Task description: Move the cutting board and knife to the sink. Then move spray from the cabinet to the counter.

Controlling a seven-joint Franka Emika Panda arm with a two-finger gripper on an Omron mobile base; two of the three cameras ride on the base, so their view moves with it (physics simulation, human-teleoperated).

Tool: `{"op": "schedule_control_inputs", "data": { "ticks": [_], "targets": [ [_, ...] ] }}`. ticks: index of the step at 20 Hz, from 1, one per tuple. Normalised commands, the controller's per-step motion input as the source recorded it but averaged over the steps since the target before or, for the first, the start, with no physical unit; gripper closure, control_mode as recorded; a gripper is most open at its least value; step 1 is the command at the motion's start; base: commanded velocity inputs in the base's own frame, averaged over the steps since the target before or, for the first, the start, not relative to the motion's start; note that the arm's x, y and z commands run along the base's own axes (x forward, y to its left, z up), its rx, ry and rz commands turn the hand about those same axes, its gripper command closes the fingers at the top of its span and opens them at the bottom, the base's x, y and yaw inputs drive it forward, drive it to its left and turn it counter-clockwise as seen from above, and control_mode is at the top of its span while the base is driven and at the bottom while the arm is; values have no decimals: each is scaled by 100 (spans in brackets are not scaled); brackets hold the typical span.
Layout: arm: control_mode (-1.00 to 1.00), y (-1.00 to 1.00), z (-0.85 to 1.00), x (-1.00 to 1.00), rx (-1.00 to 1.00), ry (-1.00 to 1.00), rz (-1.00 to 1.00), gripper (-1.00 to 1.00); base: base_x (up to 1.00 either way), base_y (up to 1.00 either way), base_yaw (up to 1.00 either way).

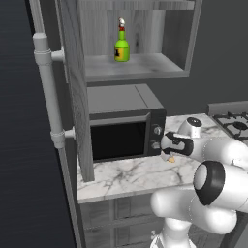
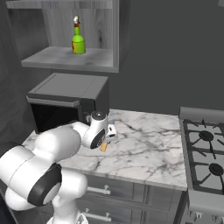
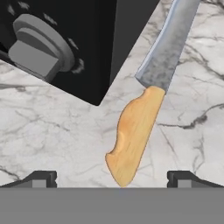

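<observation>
Gripper jaws stand wide apart above my knife, which lies flat on the marble counter, blade toward one o'clock, microwave corner at eleven.

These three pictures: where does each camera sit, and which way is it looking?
Left base view: behind the arm's left, facing the microwave and spray; white arm lower right.
Right base view: behind its right, facing the counter and stove; arm lower left.
Hand view: on the hand, looking down at the knife; open fingers at the bottom.
Shared: knife, microwave, counter.
</observation>
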Motion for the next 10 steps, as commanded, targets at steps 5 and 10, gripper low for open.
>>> {"op": "schedule_control_inputs", "data": {
  "ticks": [5,10],
  "targets": [
    [-100,1,-8,5,0,0,0,-100,0,0,0],
    [-100,0,-5,9,0,1,0,-100,0,0,0]
  ]
}}
